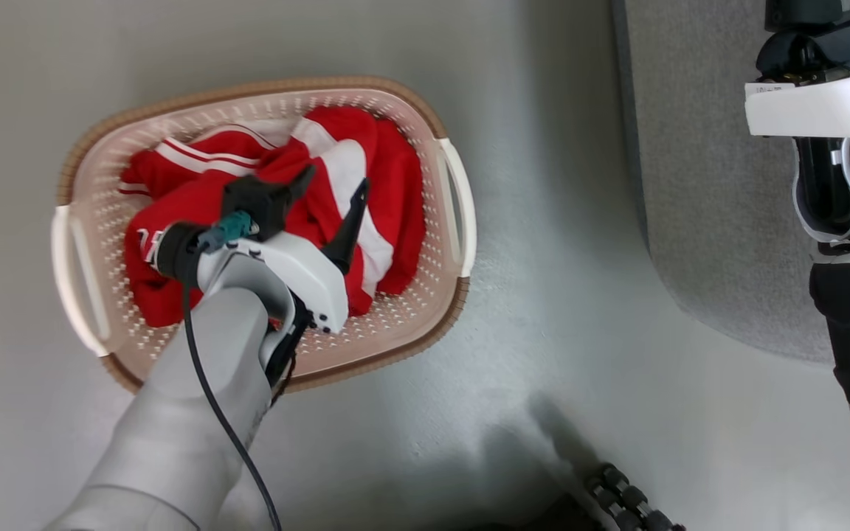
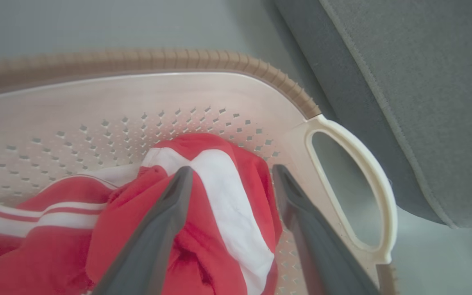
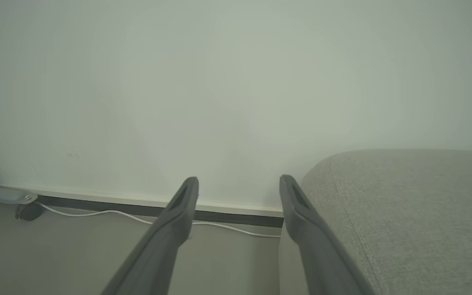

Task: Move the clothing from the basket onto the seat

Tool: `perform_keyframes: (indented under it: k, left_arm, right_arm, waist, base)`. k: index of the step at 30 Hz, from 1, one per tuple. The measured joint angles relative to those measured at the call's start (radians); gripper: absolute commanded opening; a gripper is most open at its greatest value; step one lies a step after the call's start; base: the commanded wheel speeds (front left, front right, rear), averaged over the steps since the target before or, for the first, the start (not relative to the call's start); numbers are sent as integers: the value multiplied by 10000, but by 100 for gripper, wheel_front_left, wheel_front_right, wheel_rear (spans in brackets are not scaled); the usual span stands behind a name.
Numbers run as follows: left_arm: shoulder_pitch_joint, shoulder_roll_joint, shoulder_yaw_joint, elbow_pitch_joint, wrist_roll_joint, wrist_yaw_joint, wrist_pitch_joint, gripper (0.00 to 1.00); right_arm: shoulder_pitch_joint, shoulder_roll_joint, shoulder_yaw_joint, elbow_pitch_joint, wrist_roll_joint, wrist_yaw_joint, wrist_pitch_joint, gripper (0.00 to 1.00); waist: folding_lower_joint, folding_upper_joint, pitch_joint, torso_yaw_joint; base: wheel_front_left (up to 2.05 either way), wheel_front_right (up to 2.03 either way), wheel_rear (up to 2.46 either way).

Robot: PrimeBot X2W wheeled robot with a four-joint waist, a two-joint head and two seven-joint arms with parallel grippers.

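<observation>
Clothing [image 1: 395,184] filled the basket [image 1: 425,310], so the left gripper [image 1: 336,178] hovered over it, jaws spread empty to grab, while the right gripper [image 3: 239,180] hung open by the seat [image 3: 404,205].

Clothing [image 1: 189,203] in basket [image 1: 395,324] — seat [image 1: 720,221] to right

Pale grey forearm [image 1: 174,413], thin black cable [image 1: 207,391] along it, teal connector [image 1: 229,229], white wrist housing [image 1: 307,276], two long dark tapered fingers [image 1: 351,221].
</observation>
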Motion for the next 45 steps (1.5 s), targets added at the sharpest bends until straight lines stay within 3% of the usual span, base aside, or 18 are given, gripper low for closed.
perform_keyframes:
  k: [3, 8, 17, 18, 19, 20, 30, 45]
  left_arm:
    - [-403, 2, -36, 479, -6, 6, 0, 100]
    - [-1163, 21, -180, 1854, 44, 449, -6, 100]
    - [-1804, 29, -805, 3106, 130, 564, 6, 100]
    - [-1841, 29, -857, 3150, 127, 600, 6, 94]
    - [-1887, 27, -907, 3183, 105, 608, 6, 20]
    - [-1935, 31, -974, 3202, 102, 608, 4, 0]
    - [-1904, 33, -1078, 2757, -115, 604, 4, 0]
    - [249, 6, -196, 460, 186, 594, 4, 0]
  right_arm:
    - [-20, 123, 2, -33, 2, 0, 0, 100]
    - [-100, 343, 8, -180, 44, 0, -2, 100]
    - [-158, 439, -46, -268, 59, 0, -15, 100]
    - [-158, 454, -56, -270, 59, 0, -15, 100]
    - [-158, 468, -58, -274, 59, 0, -15, 100]
    - [-158, 476, -59, -276, 59, 0, -15, 100]
    - [-160, 527, -113, -46, 59, 0, -44, 100]
    - [1052, 247, -153, 1045, -123, 0, -46, 100]
  waist:
    - [0, 0, 236, -198]
    - [0, 0, 704, -603]
    - [1, 0, 995, -841]
    - [0, 0, 996, -839]
    - [0, 0, 996, -837]
    - [0, 0, 996, -834]
    - [0, 0, 454, -673]
    - [1, 0, -1972, 119]
  base:
    - [0, 0, 0]
    - [0, 0, 0]
    - [0, 0, 0]
    - [0, 0, 0]
    - [0, 0, 0]
    - [0, 0, 0]
    - [0, 0, 0]
    - [0, 0, 0]
